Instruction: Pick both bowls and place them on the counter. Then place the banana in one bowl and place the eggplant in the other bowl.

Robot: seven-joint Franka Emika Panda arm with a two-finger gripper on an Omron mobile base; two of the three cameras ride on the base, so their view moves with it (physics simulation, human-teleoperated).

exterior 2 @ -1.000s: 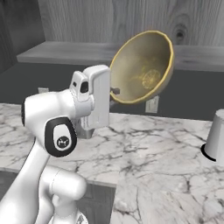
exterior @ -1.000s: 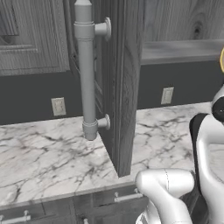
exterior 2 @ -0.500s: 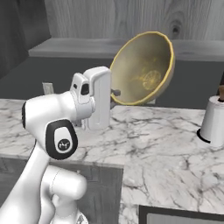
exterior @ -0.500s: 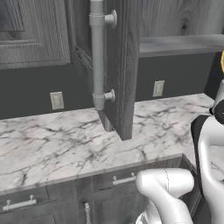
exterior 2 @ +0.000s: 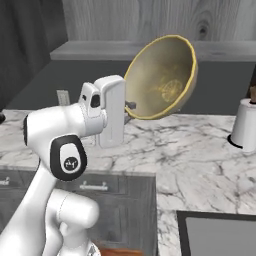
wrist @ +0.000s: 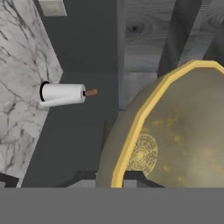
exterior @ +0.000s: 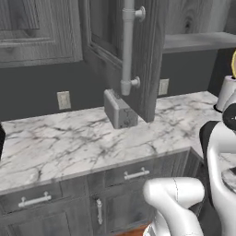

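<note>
The robot's arm (exterior 2: pixel 65 165) is built of smooth, glossy white rounded shells, each link a fat tube that swells into a bulbous elbow. In the right base view a round light grey joint cap (exterior 2: pixel 68 161) sits on the side of the upper link, ringed in black and carrying a small dark emblem at its centre. At 2 o'clock from that cap stands a boxy white hand housing (exterior 2: pixel 111 111) with flat faces and softened corners; a small dark window is set into its side. In the left base view a dark band (exterior: pixel 213 138) separates two white segments, with a rounded white base shell (exterior: pixel 175 193) at 8 o'clock from it.
</note>
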